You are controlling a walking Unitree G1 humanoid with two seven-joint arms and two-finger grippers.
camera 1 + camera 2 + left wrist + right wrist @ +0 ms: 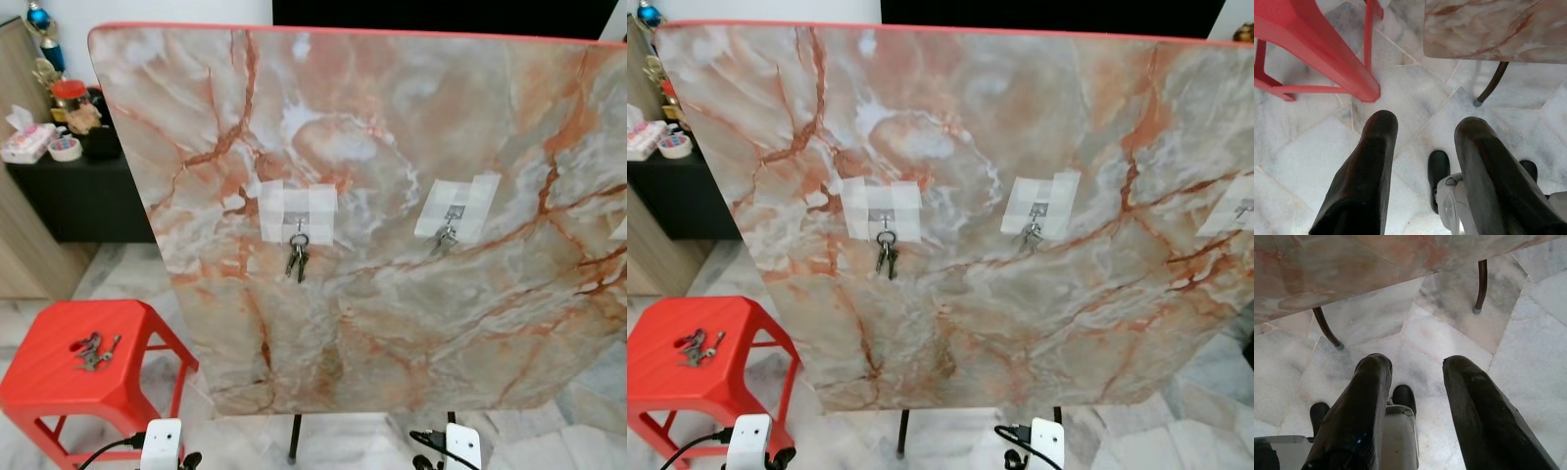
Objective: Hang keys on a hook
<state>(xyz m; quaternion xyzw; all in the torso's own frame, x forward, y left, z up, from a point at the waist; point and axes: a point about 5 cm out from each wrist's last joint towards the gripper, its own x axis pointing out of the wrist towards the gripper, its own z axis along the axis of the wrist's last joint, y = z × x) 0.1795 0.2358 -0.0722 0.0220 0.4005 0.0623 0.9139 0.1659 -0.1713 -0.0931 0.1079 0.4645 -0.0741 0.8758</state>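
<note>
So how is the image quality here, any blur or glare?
Eye views: sharp, evenly lit, the marble board shows soft sheen, no harsh glare. Left wrist view: left hand fingers dark and softly focused, floor bright. Right wrist view: the same for the right hand.

Loose keys point(95, 351) on stool; another bunch point(298, 257) on hook point(298, 227)

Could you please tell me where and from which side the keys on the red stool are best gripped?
Probably from above, closing on the raised ring end of the keys. They lie flat in a loose bunch on the stool top, so a side approach has little to catch. The left gripper hangs open near the stool and seems the handier one.
</note>
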